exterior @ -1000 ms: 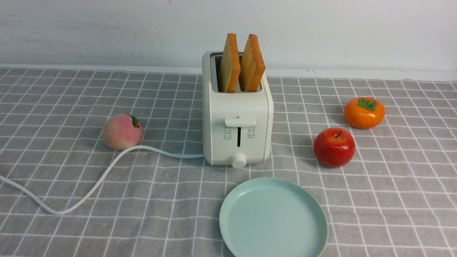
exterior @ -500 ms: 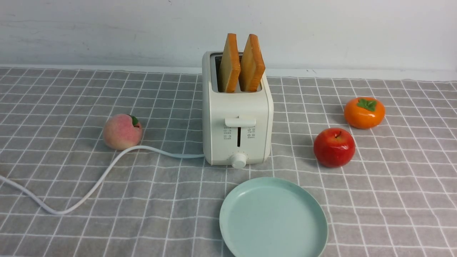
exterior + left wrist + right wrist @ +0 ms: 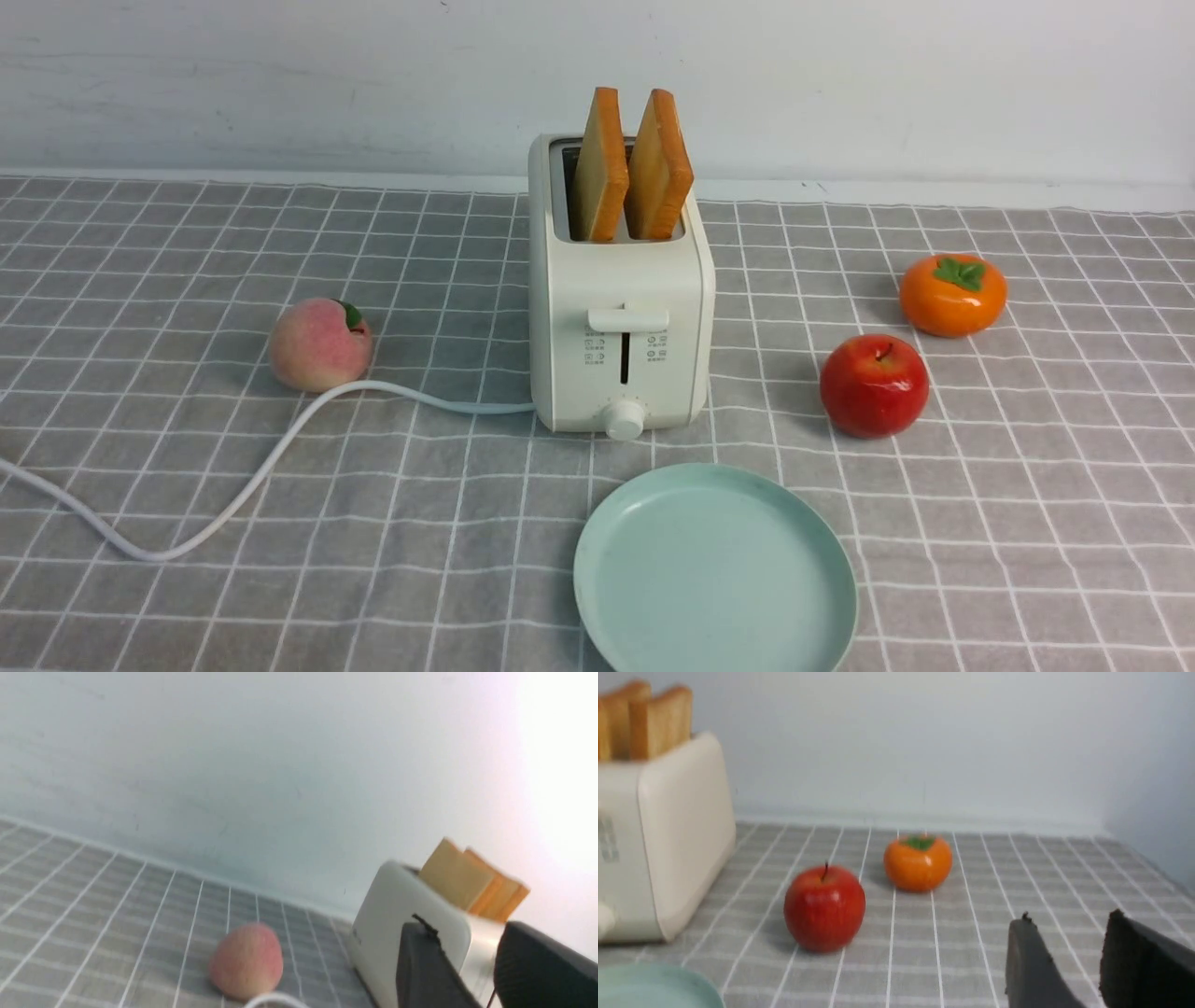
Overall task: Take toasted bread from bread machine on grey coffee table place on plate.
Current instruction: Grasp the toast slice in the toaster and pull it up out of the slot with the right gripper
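Two toast slices [image 3: 658, 173] upright in cream toaster [image 3: 621, 317]; mint plate [image 3: 714, 569] in front

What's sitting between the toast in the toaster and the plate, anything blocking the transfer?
Nothing visible. The toasted bread stands up out of the bread machine, and the plate lies bare right in front of it. The red apple sits off to the right, the peach and cord to the left, all outside that path.

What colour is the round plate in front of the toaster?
The plate is a plain, glossy pale mint green. The front view shows it best.
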